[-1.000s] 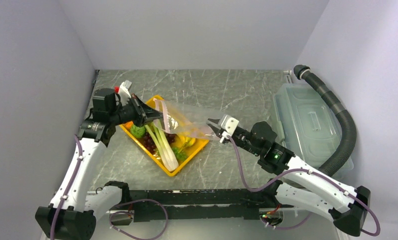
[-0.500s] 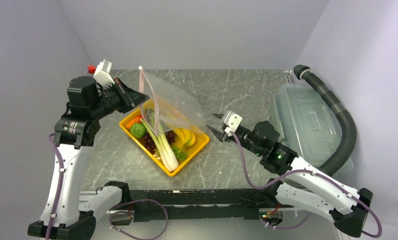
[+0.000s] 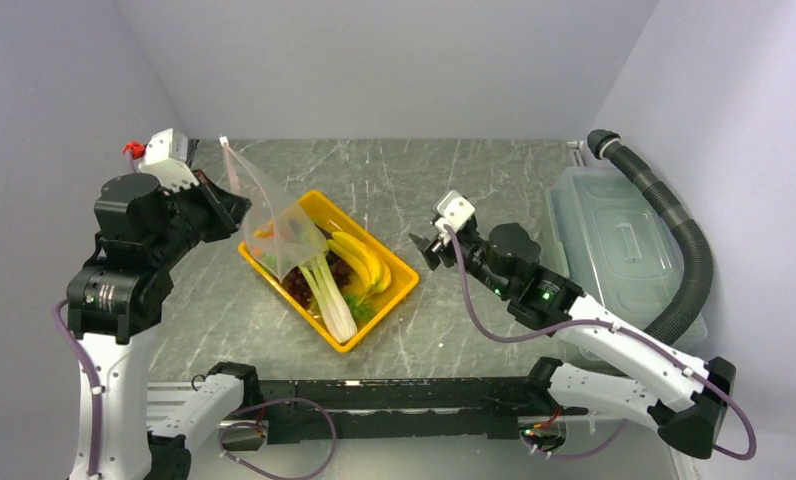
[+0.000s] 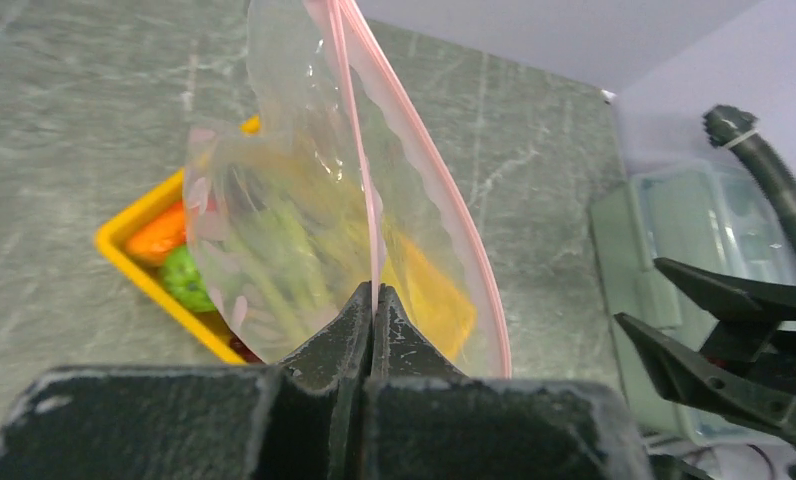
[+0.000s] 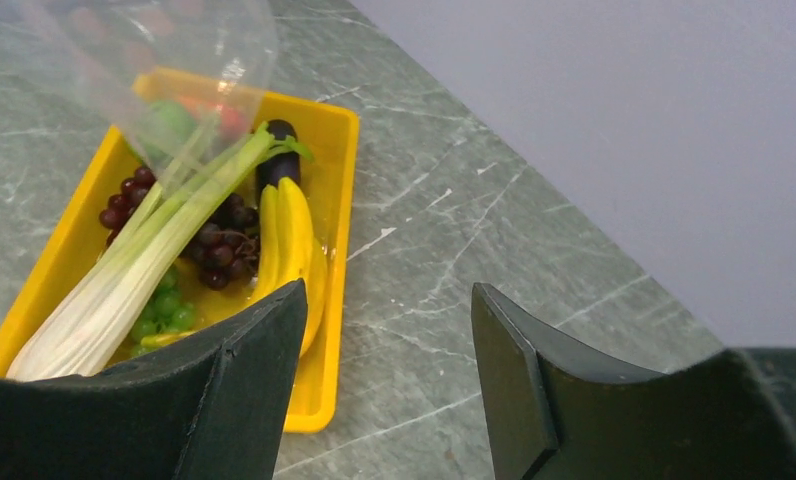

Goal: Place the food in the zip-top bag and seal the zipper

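The clear zip-top bag (image 3: 279,220) hangs from my left gripper (image 3: 240,204), raised over the far-left end of the yellow tray (image 3: 402,277). In the left wrist view the jaws are shut on the pink zipper (image 4: 352,130), and the bag (image 4: 294,220) droops with its mouth partly parted. The food lies in the tray: celery stalk (image 5: 124,280), bananas (image 5: 289,235), purple grapes (image 5: 219,255), green grapes (image 5: 164,310). An orange piece (image 4: 159,235) and a green one (image 4: 184,275) show beside the bag. My right gripper (image 3: 421,250) stands open and empty just right of the tray, its fingers (image 5: 264,340) over bare table.
A large translucent lidded bin (image 3: 614,250) sits at the right edge with a black corrugated hose (image 3: 679,240) curving round it. Grey marbled tabletop (image 3: 454,180) stretches behind and between the tray and the bin. Walls close in on three sides.
My left arm has lifted the bag up and to the left. My right gripper has let go of the bag's far corner, opened, and now sits beside the tray.
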Controlling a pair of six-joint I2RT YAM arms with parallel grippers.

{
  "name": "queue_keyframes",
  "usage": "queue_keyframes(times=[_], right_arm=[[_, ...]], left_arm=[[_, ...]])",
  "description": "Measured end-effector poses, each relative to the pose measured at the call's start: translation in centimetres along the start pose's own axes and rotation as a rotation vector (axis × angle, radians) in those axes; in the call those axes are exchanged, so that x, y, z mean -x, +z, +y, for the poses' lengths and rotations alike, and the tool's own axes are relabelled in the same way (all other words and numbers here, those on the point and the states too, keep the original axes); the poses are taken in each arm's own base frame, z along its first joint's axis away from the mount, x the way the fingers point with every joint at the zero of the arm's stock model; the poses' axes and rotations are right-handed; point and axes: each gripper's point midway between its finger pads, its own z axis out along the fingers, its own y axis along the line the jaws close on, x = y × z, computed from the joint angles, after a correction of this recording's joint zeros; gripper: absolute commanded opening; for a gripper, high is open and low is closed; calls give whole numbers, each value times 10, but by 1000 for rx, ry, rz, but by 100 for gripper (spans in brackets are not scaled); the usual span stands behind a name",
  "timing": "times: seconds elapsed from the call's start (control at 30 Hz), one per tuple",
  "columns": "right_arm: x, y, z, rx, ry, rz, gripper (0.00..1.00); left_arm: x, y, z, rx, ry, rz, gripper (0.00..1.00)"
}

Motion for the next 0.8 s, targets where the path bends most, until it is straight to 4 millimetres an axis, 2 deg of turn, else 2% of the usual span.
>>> queue_keyframes(times=[0.27,0.43,0.63,0.67,0.7,0.8], right_arm=[[-1,30,-5,-33,67,129,66],[-7,59,-3,-32,106,227,63],[-31,90,3,-19,167,353,62],[-44,102,8,-3,195,405,62],[-44,102,8,-3,195,405,61],[-62,113,13,15,238,482,59]], left_arm=[[7,-23,22,132,73,-39,0],[9,-37,33,198,93,-62,0],[9,-49,46,272,114,-63,0],[9,-55,49,295,115,-61,0],[9,-55,49,296,115,-61,0],[8,-60,51,311,115,-58,0]])
